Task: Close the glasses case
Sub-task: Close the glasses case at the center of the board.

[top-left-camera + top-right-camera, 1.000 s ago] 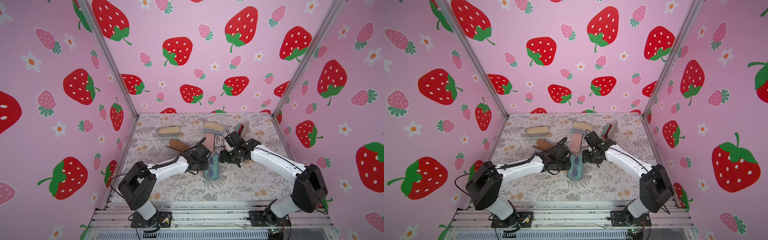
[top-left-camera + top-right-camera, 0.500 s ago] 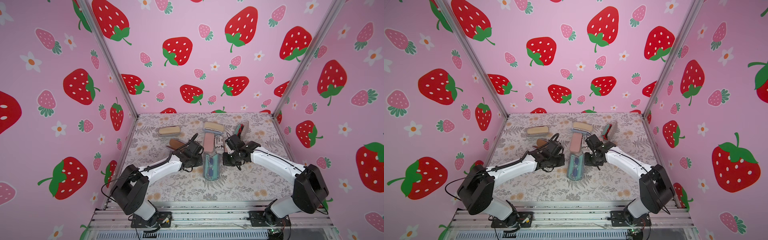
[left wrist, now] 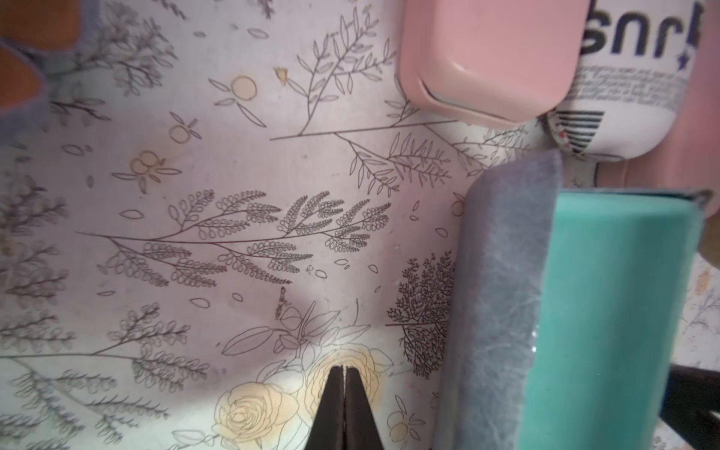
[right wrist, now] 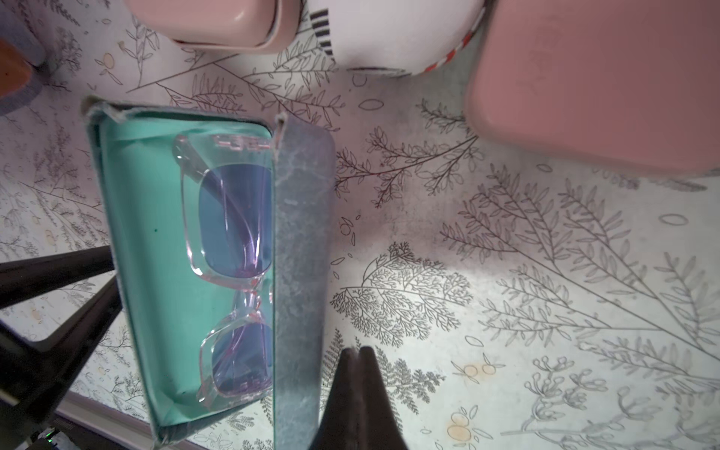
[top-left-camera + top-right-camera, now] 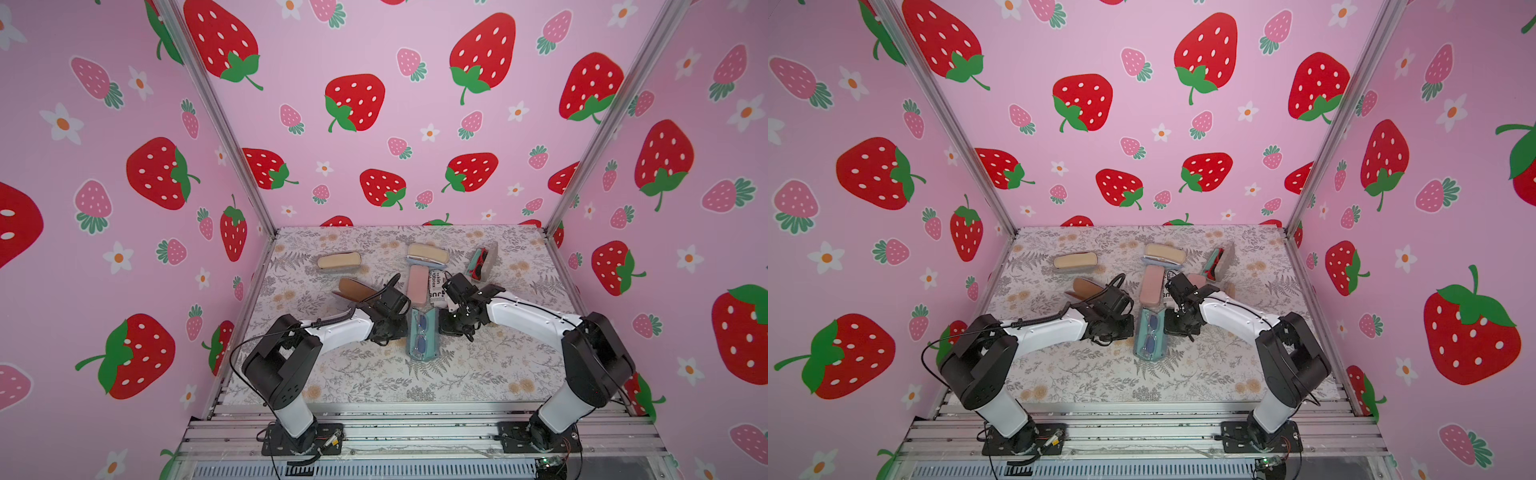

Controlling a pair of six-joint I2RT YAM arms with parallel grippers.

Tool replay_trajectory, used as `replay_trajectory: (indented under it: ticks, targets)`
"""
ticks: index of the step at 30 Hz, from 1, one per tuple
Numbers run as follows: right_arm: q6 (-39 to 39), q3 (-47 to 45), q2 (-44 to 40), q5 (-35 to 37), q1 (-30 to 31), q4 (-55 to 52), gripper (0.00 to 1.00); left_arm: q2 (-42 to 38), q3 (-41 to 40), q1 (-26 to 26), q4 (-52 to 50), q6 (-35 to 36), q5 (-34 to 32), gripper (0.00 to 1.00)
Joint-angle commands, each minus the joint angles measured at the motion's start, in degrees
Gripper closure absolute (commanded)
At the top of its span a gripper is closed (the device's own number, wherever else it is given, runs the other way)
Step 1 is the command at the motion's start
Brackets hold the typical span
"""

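In both top views the glasses case [image 5: 424, 334] lies open on the surface [image 5: 478, 374], an arm at each long side. Left wrist view: the left end effector [image 3: 343, 376] is clenched, empty, beside the case's grey wall [image 3: 495, 292] — touching, perhaps. Right wrist view: the right end effector [image 4: 358, 356], clenched and empty too, sits by the opposite flap [image 4: 300, 253], glasses [image 4: 230, 241] inside. Best press both sides inward evenly, so nothing skids.

1. Case [image 4: 302, 253]: fuzzy grey felt-like skin outside, smooth matt teal lining inside.
2. Glasses [image 4: 230, 218]: clear glossy plastic frame, smooth blue-tinted lenses.
3. Pink case [image 3: 487, 58], far: smooth hard shell, soft satin sheen.
4. Tube [image 3: 639, 89]: smooth white printed plastic, slightly glossy.
5. Brown case [image 5: 355, 287], left: smooth leather-like skin, low sheen.
6. Cloth [image 3: 233, 195]: matt printed fabric, lying flat.
7. Rails [image 5: 415, 424], near: bare ribbed metal, dull shine.
8. Walls [image 5: 415, 124]: flat matt print.
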Motion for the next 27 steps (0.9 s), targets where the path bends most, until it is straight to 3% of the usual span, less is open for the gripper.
replay_trajectory:
  ticks: [1, 18, 27]
  targets:
    - [0.7, 0.2, 1.3, -1.3, 0.7, 0.8, 1.0, 1.3, 1.9, -1.2, 0.7, -0.8, 0.7, 1.0]
    - [0.8, 4.0, 4.6, -3.4, 3.9, 2.5, 1.0, 3.7, 6.4, -4.8, -0.1, -1.2, 0.5, 1.0]
    - [0.9, 3.5, 4.1, -11.6, 4.6, 8.0, 0.98, 4.5, 8.3, -5.9, -0.6, -1.1, 0.5, 1.0]
